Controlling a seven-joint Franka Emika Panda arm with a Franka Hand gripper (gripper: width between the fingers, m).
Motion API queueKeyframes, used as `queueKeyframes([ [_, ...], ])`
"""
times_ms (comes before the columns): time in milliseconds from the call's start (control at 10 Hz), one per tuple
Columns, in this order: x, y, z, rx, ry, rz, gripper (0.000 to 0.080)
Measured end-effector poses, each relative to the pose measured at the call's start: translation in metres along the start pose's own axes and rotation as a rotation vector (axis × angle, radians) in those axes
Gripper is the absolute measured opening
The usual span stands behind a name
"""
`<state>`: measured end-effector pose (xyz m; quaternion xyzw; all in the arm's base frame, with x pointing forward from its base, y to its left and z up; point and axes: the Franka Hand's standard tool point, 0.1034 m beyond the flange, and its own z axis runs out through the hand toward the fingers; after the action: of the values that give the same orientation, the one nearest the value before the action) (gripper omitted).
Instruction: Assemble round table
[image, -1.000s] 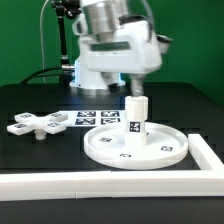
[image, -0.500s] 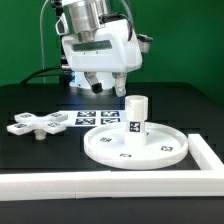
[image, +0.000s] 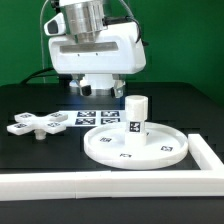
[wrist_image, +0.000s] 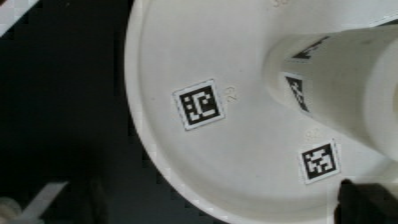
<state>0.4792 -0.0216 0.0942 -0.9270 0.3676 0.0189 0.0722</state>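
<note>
The large round disc (image: 103, 150) lies flat on the black table at the exterior view's right. The short post (image: 135, 114) stands upright on its middle. The cross-shaped piece (image: 38, 124) lies on the table at the exterior view's left. My gripper (image: 98, 90) hangs above and behind the disc, to the exterior view's left of the post, open and empty. In the wrist view the disc (wrist_image: 196, 60) fills most of the picture, with the post (wrist_image: 347, 70) at one side. One dark fingertip (wrist_image: 366, 204) shows at the edge.
The marker board (image: 92, 117) lies on the table behind the disc. A long white border rail (image: 100, 184) runs along the front and turns up the exterior view's right side (image: 209, 156). The arm's base stands at the back.
My gripper has moved level away from the post to the exterior view's left. The post stays standing on the disc. The cross piece has not moved.
</note>
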Motion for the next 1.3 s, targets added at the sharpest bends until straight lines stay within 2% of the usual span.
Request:
queueKeyframes([
  [300,0.0000,0.0002,0.0002,0.000,0.000,-0.058,0.0649],
  [400,0.0001,0.0012,0.0004,-0.008,0.002,-0.181,0.0649],
  [500,-0.0014,0.0042,0.0016,-0.031,0.004,-0.366,0.0649],
  [700,-0.0003,0.0055,-0.0011,-0.046,0.001,-0.588,0.0649],
  [1200,0.0005,0.0065,-0.0010,-0.055,-0.006,-0.912,0.0649],
  [1300,-0.0016,0.0092,-0.0033,-0.070,-0.031,-1.091,0.0649],
])
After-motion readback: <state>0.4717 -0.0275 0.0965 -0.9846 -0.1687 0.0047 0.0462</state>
